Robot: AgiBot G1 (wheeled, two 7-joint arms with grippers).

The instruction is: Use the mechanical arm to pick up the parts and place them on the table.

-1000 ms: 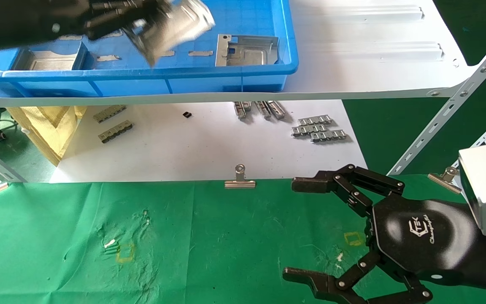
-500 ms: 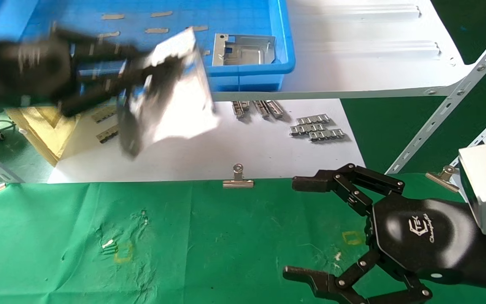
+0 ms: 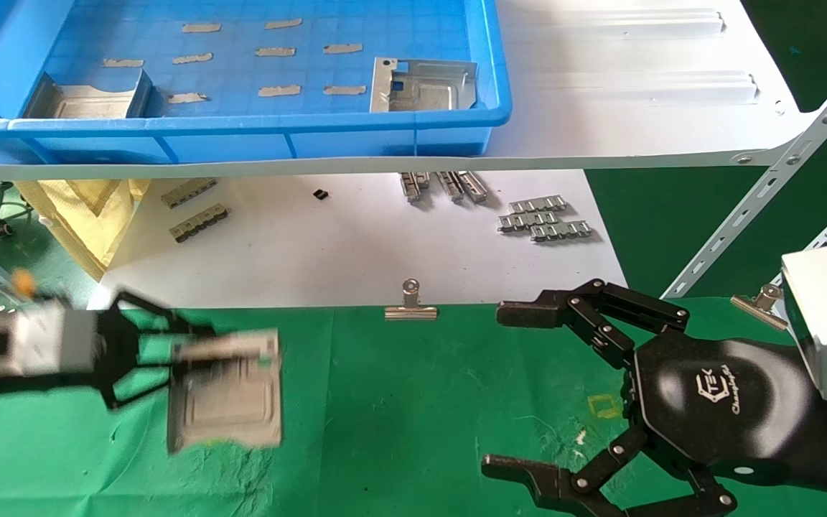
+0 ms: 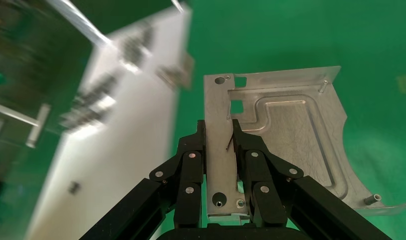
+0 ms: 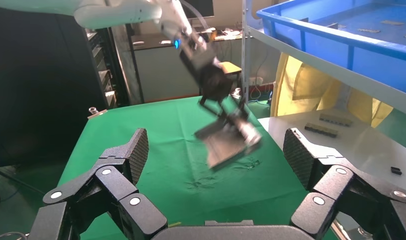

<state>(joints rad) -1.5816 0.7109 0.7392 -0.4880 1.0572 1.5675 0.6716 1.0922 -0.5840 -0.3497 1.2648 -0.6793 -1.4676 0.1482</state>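
Observation:
My left gripper [image 3: 182, 352] is shut on the edge strip of a silver stamped plate [image 3: 227, 398] and holds it low over the left part of the green cloth table [image 3: 413, 402]. In the left wrist view both fingers [image 4: 190, 165] clamp the plate [image 4: 291, 135]. The right wrist view shows the plate [image 5: 231, 142] tilted, just above the cloth. Two more plates [image 3: 421, 85] [image 3: 87, 100] lie in the blue tray [image 3: 241, 126] on the shelf. My right gripper [image 3: 507, 391] is open and empty over the cloth's right side.
The white metal shelf [image 3: 636, 108] with slanted struts [image 3: 765, 194] overhangs the back. Ridged metal strips [image 3: 543, 219] lie on the white sheet behind the cloth. Binder clips [image 3: 410, 305] hold the cloth's far edge. A yellow square outline [image 3: 604, 406] is beside my right gripper.
My left gripper has carried the plate from above the blue tray down and toward me, to just over the left of the green cloth. The right arm has not moved.

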